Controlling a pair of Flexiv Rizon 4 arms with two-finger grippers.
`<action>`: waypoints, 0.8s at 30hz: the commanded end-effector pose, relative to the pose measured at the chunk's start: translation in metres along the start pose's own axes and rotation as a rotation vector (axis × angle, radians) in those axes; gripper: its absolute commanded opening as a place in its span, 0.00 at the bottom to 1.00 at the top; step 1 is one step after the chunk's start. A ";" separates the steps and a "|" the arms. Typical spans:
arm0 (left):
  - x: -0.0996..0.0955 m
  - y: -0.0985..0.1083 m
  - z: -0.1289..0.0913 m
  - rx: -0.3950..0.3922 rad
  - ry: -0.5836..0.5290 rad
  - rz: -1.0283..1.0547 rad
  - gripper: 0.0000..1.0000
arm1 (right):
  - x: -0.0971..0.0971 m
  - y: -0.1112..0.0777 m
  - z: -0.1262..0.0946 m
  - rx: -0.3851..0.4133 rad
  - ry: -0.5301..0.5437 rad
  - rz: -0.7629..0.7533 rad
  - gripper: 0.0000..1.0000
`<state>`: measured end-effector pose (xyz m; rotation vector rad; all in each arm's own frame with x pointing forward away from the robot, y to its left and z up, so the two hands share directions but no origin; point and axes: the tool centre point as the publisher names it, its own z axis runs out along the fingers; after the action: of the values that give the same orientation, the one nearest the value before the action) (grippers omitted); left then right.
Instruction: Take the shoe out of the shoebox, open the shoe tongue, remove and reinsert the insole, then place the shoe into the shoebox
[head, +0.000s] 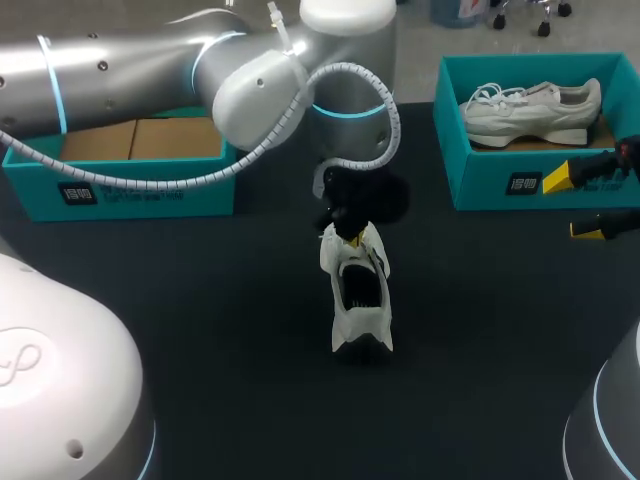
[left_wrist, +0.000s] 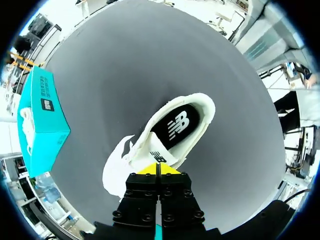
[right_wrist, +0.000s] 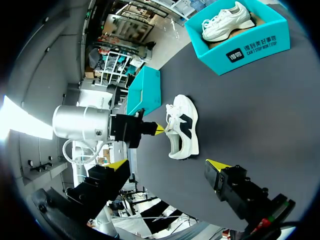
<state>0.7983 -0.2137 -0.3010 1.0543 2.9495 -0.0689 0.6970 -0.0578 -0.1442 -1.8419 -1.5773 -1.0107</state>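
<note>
Head view: your left arm comes in over the left shoebox (head: 120, 185) (cardboard showing inside) and reaches mid-table. There the left fingers (head: 348, 232) meet the far end of the white shoe (head: 358, 295), which sits sole-down on the black table (head: 220, 330), outside both boxes. Your right fingers (head: 555, 178) hang at the right edge, spread wide w/ nothing between them, just in front of the right shoebox (head: 500, 180), which holds a second shoe (head: 530, 110). Left wrist view: the left fingers (left_wrist: 157, 169) are pressed together, clamped on the edge of the shoe's tongue (left_wrist: 159, 156). The black insole (left_wrist: 175, 127) lies inside the shoe (left_wrist: 202, 112), and the right shoebox (left_wrist: 47, 135) is well apart. Right wrist view: the right fingers (right_wrist: 216, 166) stand far apart, holding nothing, w/ the shoe (right_wrist: 184, 132) ahead on the table. The left fingers (right_wrist: 159, 129) touch its top edge, the left shoebox (right_wrist: 145, 92) sits beyond them, and the right shoebox (right_wrist: 250, 50) is nearer.
</note>
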 end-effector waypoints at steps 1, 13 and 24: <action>0.000 -0.001 -0.001 0.014 0.093 -0.698 0.00 | 0.000 0.000 0.001 -0.001 -0.003 0.001 1.00; 0.021 -0.037 0.002 0.067 0.076 -0.863 0.00 | 0.000 0.000 0.001 -0.001 -0.003 0.001 1.00; 0.050 -0.065 0.009 0.051 0.061 -0.894 0.19 | 0.000 0.000 0.001 -0.001 -0.003 0.001 1.00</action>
<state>0.7277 -0.2366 -0.3059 -0.2052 3.2312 -0.1030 0.6970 -0.0578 -0.1442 -1.8418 -1.5774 -1.0107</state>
